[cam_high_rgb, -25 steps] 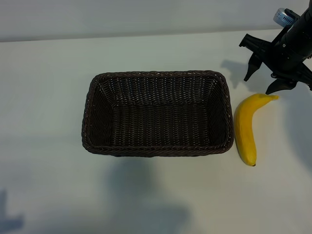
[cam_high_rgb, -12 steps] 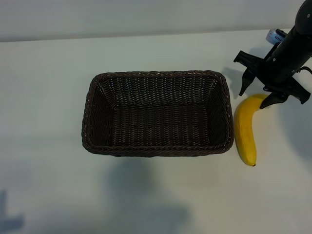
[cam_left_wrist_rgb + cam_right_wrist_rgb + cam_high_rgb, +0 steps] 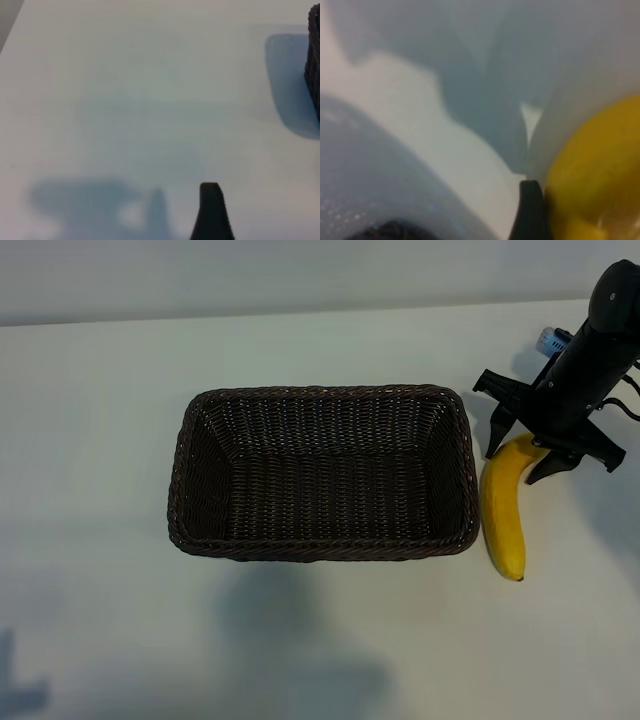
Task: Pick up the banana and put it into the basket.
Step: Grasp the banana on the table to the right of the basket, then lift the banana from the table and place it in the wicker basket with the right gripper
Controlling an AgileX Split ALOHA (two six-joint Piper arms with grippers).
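Exterior view: right gripper (image 3: 522,462) points steeply down, jaws spread, straddling stem end of banana (image 3: 503,512); one jaw on basket side, other on far side. Banana lies on table (image 3: 90,420) just beside basket (image 3: 322,537), outside it. We judge step as closing in for grasp: sink until jaws flank fruit fully, centre it between them, then squeeze gently.

Left wrist view: left gripper (image 3: 211,210) parked, jaws spread, nothing between; basket edge far off.

Right wrist view: banana touches or nearly touches inner face of one jaw; we shift slightly to centre.
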